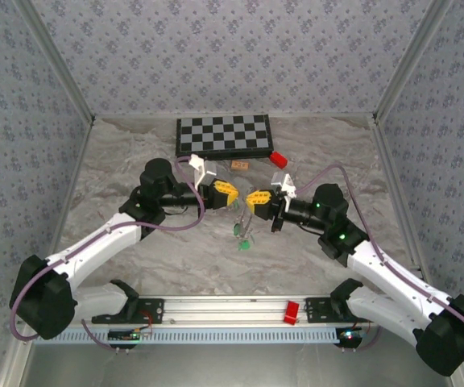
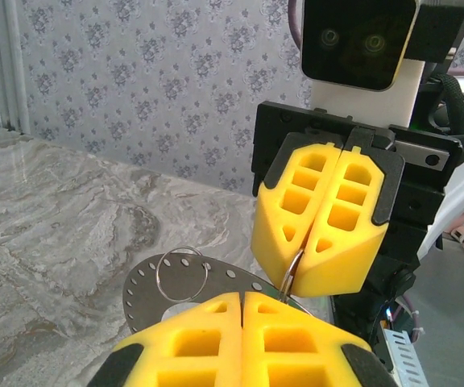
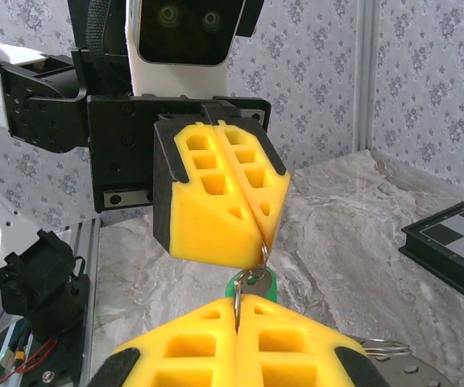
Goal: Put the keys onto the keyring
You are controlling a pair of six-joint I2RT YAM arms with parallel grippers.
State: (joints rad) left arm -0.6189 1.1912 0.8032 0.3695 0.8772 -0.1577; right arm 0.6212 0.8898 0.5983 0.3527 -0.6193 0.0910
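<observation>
Hanging between closed left gripper (image 3: 261, 240) and closed right gripper (image 3: 238, 305), a green key (image 3: 266, 284).

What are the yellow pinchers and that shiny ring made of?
The yellow fingers look like matte moulded plastic or rubber, with hollow pockets. The ring looks like thin polished metal wire: silvery and glinting.

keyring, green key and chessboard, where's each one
keyring (image 2: 182, 247), left wrist view, top of the hoop
green key (image 3: 269, 284), right wrist view, right side of its head
chessboard (image 1: 224, 135), top external view, middle of the board
</observation>
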